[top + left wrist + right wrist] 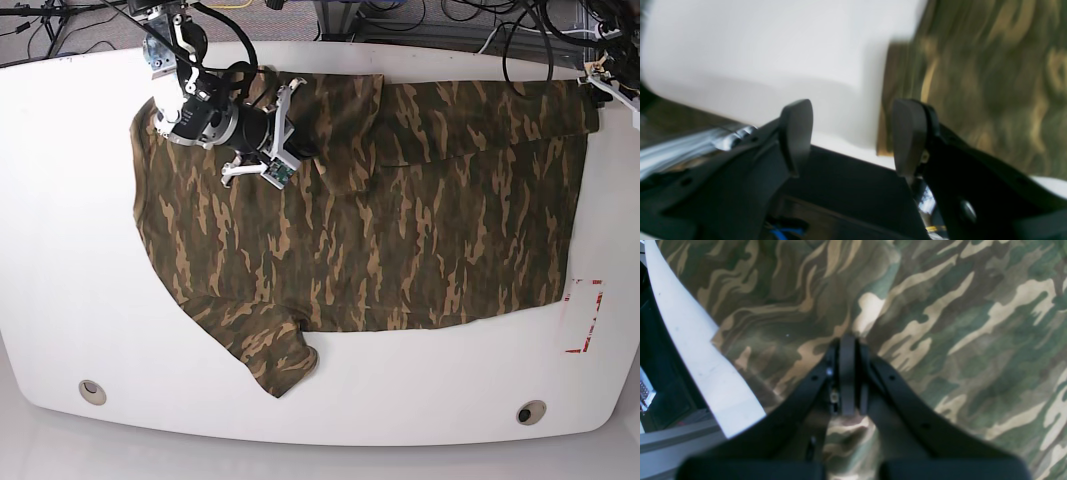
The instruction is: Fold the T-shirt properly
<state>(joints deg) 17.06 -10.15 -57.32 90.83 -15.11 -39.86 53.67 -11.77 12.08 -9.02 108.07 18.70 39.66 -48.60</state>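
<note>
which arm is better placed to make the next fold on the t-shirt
Right, probably. The right gripper is shut and hovers right over the T-shirt near its upper sleeve. The left gripper is open, holding nothing, at the table edge beside the shirt's corner.

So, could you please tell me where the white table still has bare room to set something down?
The white round-edged table is bare left of the camouflage-print fabric T-shirt, and along the near edge between the two small round holes. A narrower strip lies right of the hem, around red tape marks. It is crowded at the far left, where the right end effector hovers over the cloth.
</note>
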